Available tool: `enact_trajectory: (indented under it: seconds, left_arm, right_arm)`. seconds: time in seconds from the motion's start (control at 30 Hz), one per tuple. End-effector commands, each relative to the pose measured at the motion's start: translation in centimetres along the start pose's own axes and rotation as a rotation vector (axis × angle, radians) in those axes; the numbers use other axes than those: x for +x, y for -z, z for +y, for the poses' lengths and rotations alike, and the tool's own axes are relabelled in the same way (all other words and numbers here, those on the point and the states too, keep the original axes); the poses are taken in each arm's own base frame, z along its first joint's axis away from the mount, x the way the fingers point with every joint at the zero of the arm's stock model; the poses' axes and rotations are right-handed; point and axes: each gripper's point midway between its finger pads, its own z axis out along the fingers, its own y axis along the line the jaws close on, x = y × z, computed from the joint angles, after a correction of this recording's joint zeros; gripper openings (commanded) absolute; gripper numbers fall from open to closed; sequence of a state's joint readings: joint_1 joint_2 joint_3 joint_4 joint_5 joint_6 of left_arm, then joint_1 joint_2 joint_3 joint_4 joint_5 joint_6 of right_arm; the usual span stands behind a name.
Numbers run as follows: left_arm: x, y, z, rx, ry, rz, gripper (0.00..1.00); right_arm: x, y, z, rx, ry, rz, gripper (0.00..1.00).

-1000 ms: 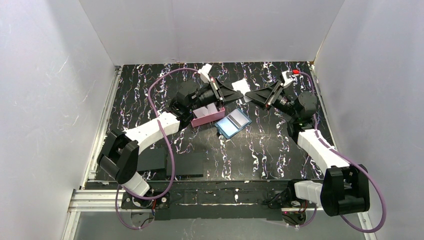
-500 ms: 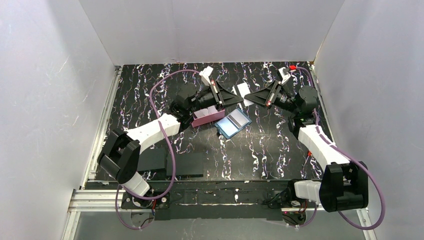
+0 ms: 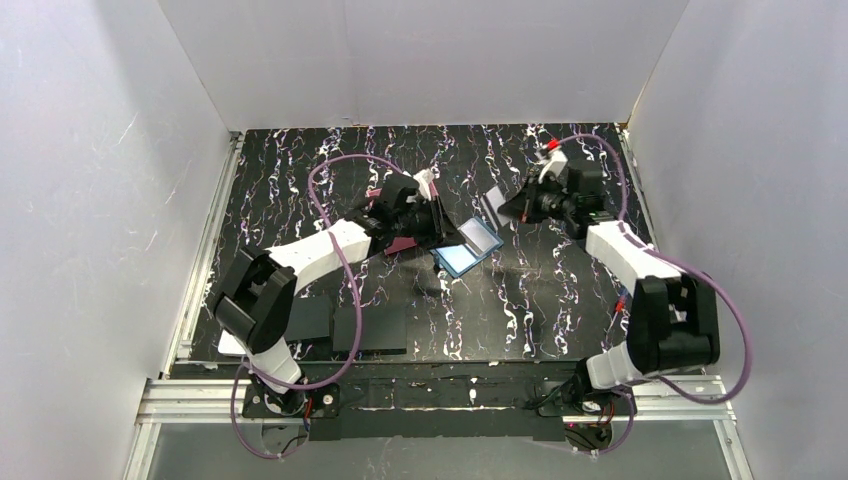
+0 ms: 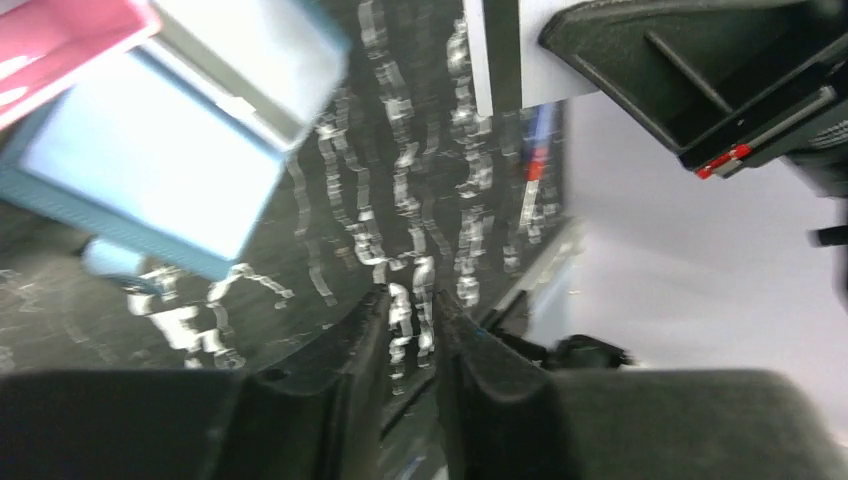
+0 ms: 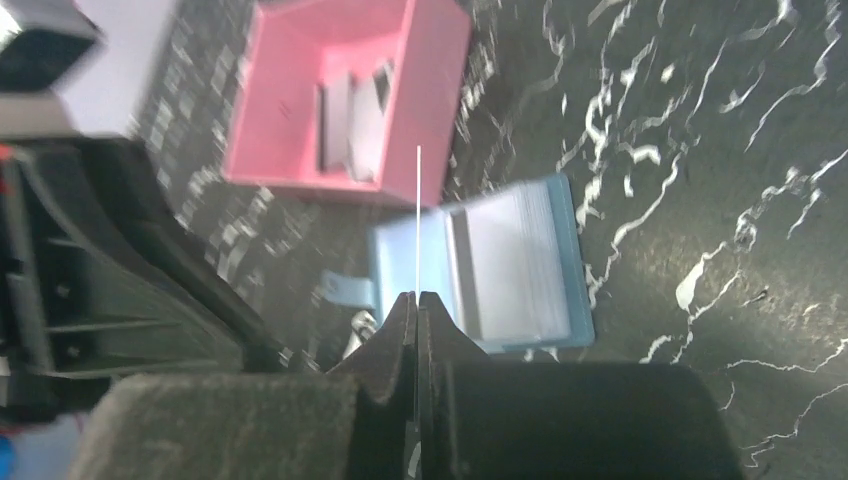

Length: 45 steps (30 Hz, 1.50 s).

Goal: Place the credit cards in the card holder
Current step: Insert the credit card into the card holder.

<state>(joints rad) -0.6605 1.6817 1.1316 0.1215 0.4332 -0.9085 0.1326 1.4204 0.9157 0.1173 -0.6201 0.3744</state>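
Observation:
The pink card holder (image 5: 300,60) sits on the marbled table, with pale credit cards (image 5: 350,125) lying inside it. In the top view the left arm hides most of the card holder (image 3: 402,245). My right gripper (image 5: 417,297) is shut on another credit card (image 5: 418,220), seen edge-on as a thin white line. From above, this credit card (image 3: 491,205) hangs just right of the blue case. My left gripper (image 4: 415,300) stands slightly open with nothing between its fingers, low over the table beside the holder. Its view shows the held credit card (image 4: 500,60).
A flat blue hinged case (image 3: 468,250) lies open just right of the holder, between the two grippers. Two flat black pads (image 3: 380,328) (image 3: 308,318) lie near the table's front left. White walls enclose the table on three sides.
The right gripper has shut on the card that was held up between the two grippers and carried it toward the blue case. The left gripper has dropped lower, turned, and opened a little.

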Motion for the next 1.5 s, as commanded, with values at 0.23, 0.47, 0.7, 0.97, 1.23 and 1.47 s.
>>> enact_trajectory:
  seconds: [0.23, 0.47, 0.7, 0.97, 1.23, 1.47]
  left_arm:
    - [1.7, -1.6, 8.2, -0.385, -0.155, -0.008, 0.04]
    - [1.5, -2.6, 9.9, -0.467, -0.205, -0.031, 0.03]
    - [1.6, -3.0, 12.2, -0.563, -0.179, -0.023, 0.02]
    - [2.4, -3.2, 13.6, -0.602, -0.166, -0.001, 0.01]
    - [2.9, -2.8, 14.5, -0.631, -0.162, 0.013, 0.0]
    - [3.5, -3.1, 14.9, -0.633, -0.158, 0.034, 0.0]
  right_arm:
    - [6.6, -3.6, -2.5, -0.063, 0.303, 0.283, 0.01]
    - [9.2, -5.7, -1.6, -0.133, 0.362, 0.337, 0.01]
    - [9.3, -7.0, -2.7, -0.12, 0.366, 0.318, 0.01]
    - [10.2, -7.9, -3.0, -0.147, 0.324, 0.33, 0.01]
    - [10.8, -8.8, -3.5, -0.149, 0.228, 0.337, 0.01]
    - [11.4, -9.4, -3.4, -0.2, 0.153, 0.313, 0.01]
